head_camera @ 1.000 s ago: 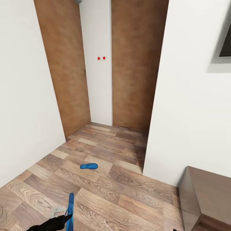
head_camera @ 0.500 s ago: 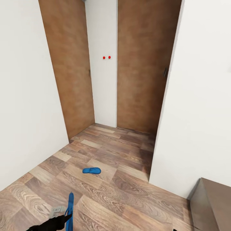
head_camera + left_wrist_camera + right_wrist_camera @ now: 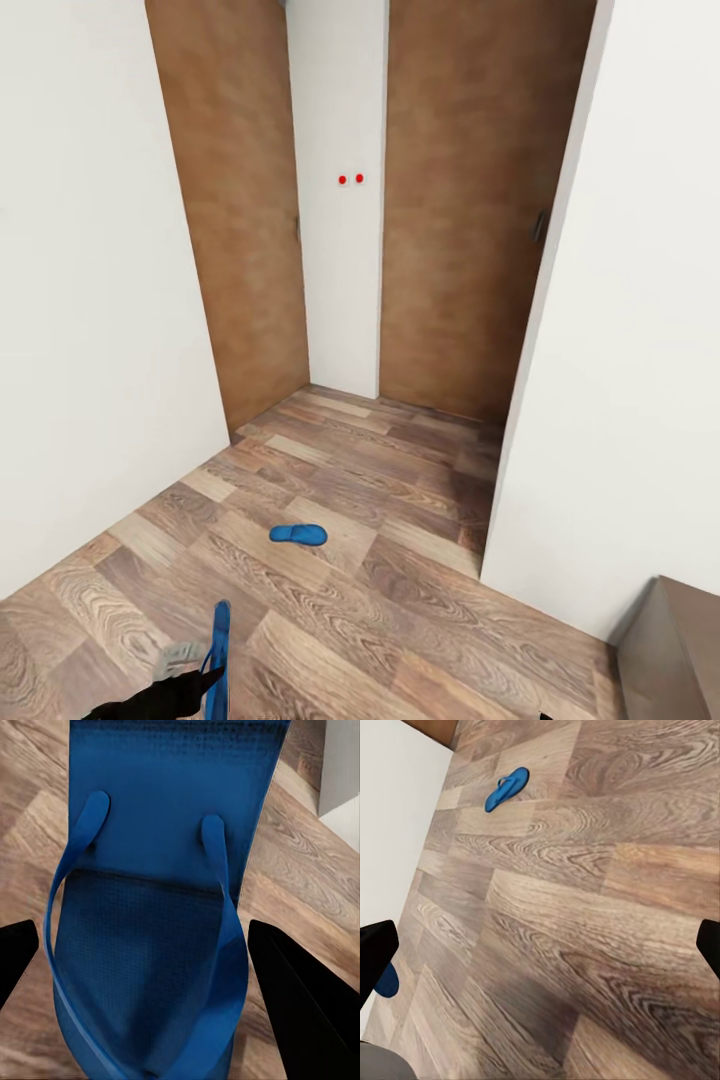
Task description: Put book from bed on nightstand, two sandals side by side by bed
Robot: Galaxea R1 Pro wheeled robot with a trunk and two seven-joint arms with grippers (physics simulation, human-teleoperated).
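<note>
Gripping one blue sandal upright — left end effector; right end effector spread wide (nothing held).

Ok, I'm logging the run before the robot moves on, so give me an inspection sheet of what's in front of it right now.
Surface: brown wood-plank floor, bare apart from one sandal.
Job's things: one blue sandal held in the left gripper, on edge in the head view; the other sandal lies flat on the floor ahead, near the doors.
Clutter: nothing seen.
Grippers: left shut on the sandal; right gripper open, nothing between its fingertips.
Cables: nothing seen.
Surroundings: white walls, two brown wooden doors, two red dots on the wall strip between them, a dark cabinet corner at lower right.
</note>
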